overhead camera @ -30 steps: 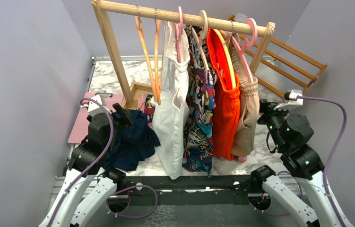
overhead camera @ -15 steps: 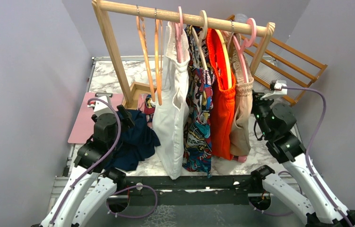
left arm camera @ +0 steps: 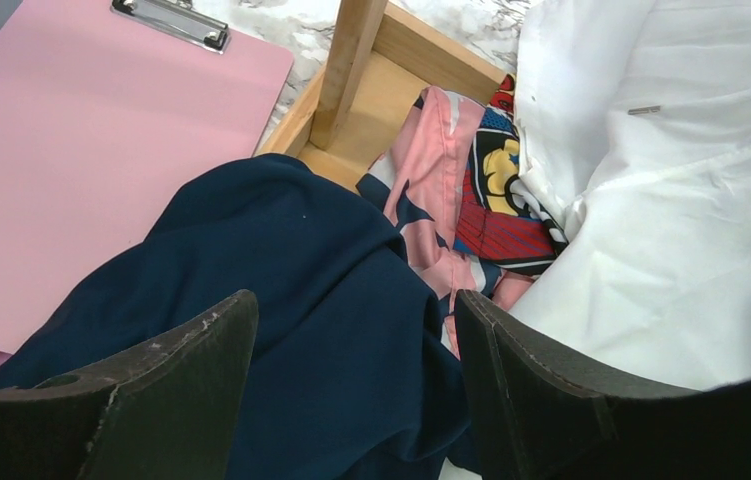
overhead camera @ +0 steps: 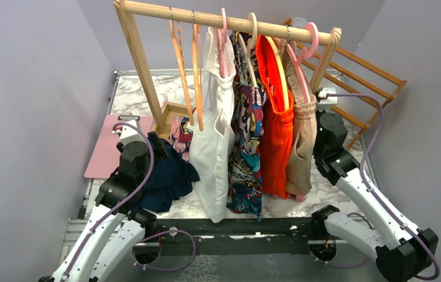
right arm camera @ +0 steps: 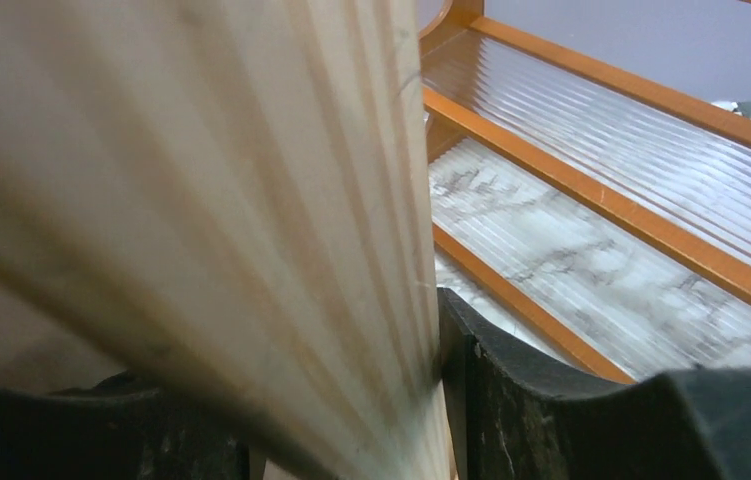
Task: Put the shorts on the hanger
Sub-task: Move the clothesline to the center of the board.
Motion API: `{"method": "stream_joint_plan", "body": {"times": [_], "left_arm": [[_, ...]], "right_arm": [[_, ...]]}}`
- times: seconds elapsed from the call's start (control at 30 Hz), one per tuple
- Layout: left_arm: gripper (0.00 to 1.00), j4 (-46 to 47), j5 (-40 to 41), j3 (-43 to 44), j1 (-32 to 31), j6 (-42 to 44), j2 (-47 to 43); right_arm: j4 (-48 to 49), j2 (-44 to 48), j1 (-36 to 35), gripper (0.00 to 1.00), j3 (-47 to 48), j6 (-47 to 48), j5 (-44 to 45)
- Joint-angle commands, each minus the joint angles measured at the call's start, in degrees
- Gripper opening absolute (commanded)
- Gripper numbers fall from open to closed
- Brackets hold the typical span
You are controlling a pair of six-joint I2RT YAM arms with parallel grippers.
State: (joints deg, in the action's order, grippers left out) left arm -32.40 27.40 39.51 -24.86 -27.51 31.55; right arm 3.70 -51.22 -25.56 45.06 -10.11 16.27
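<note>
The dark navy shorts (overhead camera: 168, 179) lie crumpled on the marble table at the left, beside the rack's base; they also show in the left wrist view (left arm camera: 281, 290). My left gripper (overhead camera: 158, 145) (left arm camera: 351, 305) is open and empty just above them, one finger on each side of a fold. Two thin orange-tan wooden hangers (overhead camera: 177, 64) (overhead camera: 196, 70) hang bare on the rail's left part. My right gripper (overhead camera: 320, 117) (right arm camera: 301, 350) is open at the rack's right leg (right arm camera: 251, 200), which stands between its fingers (right arm camera: 511, 400).
The wooden rack rail (overhead camera: 147, 9) carries a white garment (overhead camera: 215, 147), a comic-print one (overhead camera: 247, 153), bright orange shorts (overhead camera: 279, 147) and a beige one (overhead camera: 303, 147) on pink, cream and yellow hangers. A pink clipboard (overhead camera: 106, 150) lies far left. An orange slatted frame (overhead camera: 370, 76) leans back right.
My right arm has swung forward and left, from beside the beige garment to the rack's right leg. My left gripper has shifted slightly over the navy shorts.
</note>
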Motion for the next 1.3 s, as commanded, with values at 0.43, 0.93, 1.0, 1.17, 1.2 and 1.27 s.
{"method": "stream_joint_plan", "body": {"times": [0.43,0.93,1.0,1.17,1.2,1.27], "left_arm": [[0.73,2.0,-0.1,-0.3,-0.4,0.8,1.2],[0.72,2.1,0.7,-0.3,-0.4,0.6,2.8],[0.72,2.0,1.3,-0.3,-0.4,0.5,2.4],[0.71,2.0,2.5,-0.7,-0.4,0.2,0.3],[0.71,2.0,2.8,-0.8,-0.4,0.2,-0.1],[0.71,2.0,3.2,-0.8,-0.4,0.2,-0.5]], "right_arm": [[12.6,-9.8,-0.5,0.01,2.2,-1.7,-10.2],[23.6,-20.4,-0.5,0.01,5.7,-6.0,-10.6],[25.3,-22.1,-0.5,0.01,6.6,-5.2,-10.4],[29.2,-26.8,-0.5,0.01,9.7,-3.4,-9.9],[29.5,-27.8,-0.5,0.01,10.7,-3.1,-9.9],[29.9,-29.9,-0.5,0.01,13.1,-2.3,-9.9]]}}
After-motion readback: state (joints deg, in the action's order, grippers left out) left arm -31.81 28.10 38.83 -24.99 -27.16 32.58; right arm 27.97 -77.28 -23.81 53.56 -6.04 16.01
